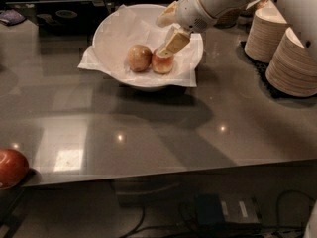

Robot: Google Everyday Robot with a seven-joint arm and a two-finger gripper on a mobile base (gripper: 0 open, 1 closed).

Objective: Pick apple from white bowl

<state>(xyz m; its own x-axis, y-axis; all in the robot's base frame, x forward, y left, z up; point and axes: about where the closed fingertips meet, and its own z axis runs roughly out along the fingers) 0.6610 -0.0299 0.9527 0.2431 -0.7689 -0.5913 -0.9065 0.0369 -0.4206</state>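
The white bowl with its crinkled paper liner stands at the back middle of the grey table. Two apples lie in it side by side. The apple, red-blushed with yellowish patches, is the right one. A paler yellow-tan apple lies to its left. My gripper reaches in from the upper right and is open. Its near finger hangs just over the apple's top right and may touch it. Its far finger is further back over the liner. Nothing is held.
Stacks of beige paper bowls stand on a dark mat at the right, close to my arm. A bigger dark red apple sits at the table's front left edge. Dark items lie at the back left.
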